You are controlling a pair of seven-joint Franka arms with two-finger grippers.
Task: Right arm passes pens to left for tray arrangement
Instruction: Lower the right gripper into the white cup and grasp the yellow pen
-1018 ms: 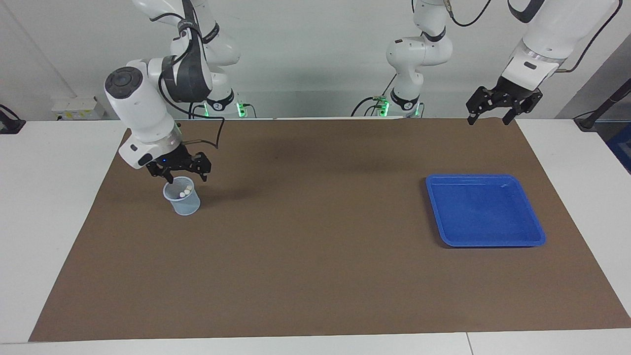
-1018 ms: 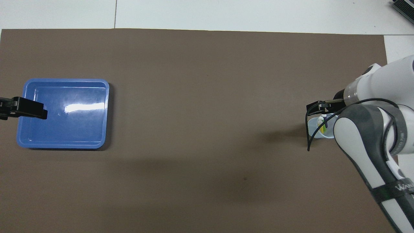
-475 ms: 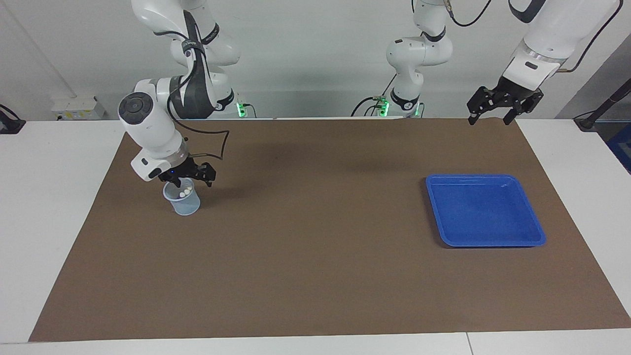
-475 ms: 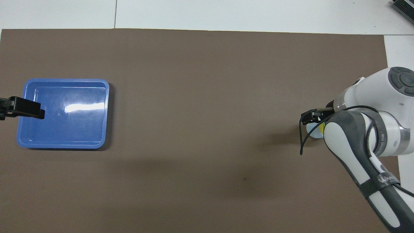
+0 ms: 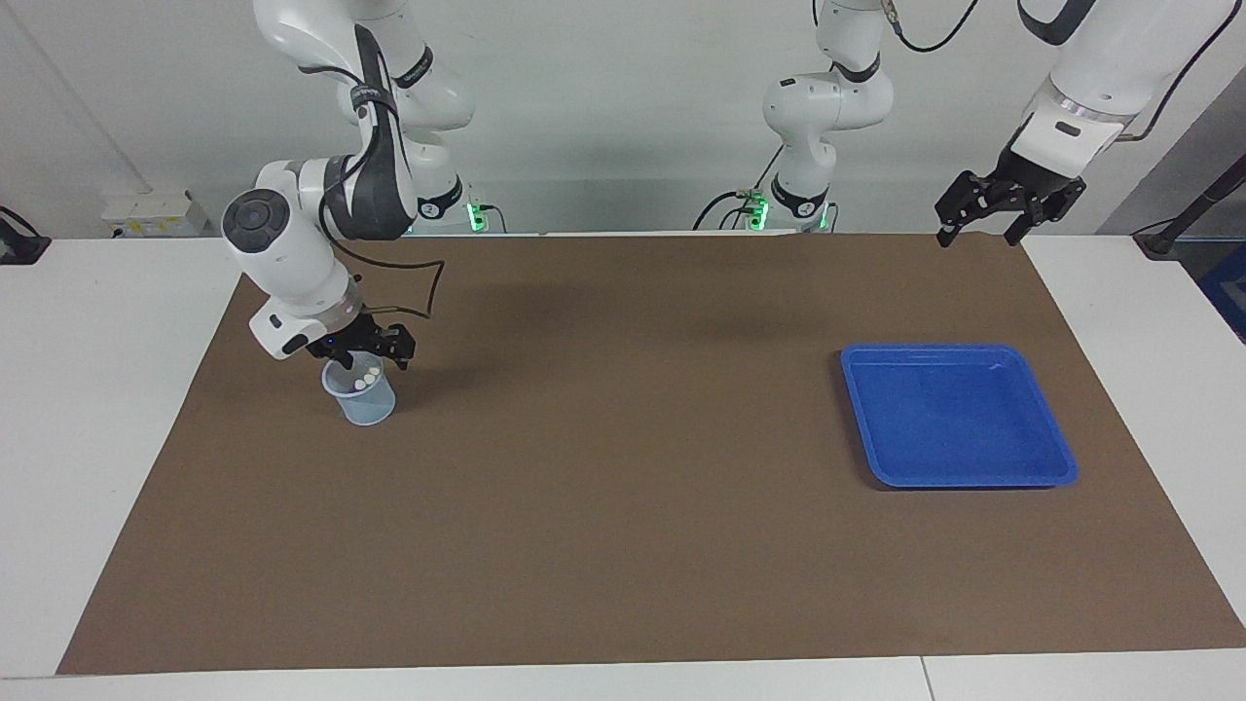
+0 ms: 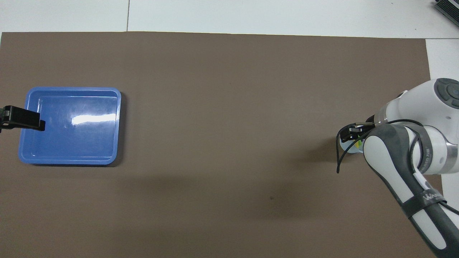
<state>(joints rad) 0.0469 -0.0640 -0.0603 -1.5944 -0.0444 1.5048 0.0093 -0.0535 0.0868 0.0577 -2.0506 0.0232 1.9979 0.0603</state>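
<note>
At the left of the facing view, the right gripper (image 5: 362, 358) dips into the mouth of a small pale cup (image 5: 359, 394) holding the pens (image 5: 365, 376); I cannot tell its jaw state or whether it grips one. At the upper right, the left gripper (image 5: 983, 232) waits with jaws wide, up above the mat's edge. The blue tray (image 5: 959, 416) at lower right holds nothing, so every handover is still ahead.
</note>
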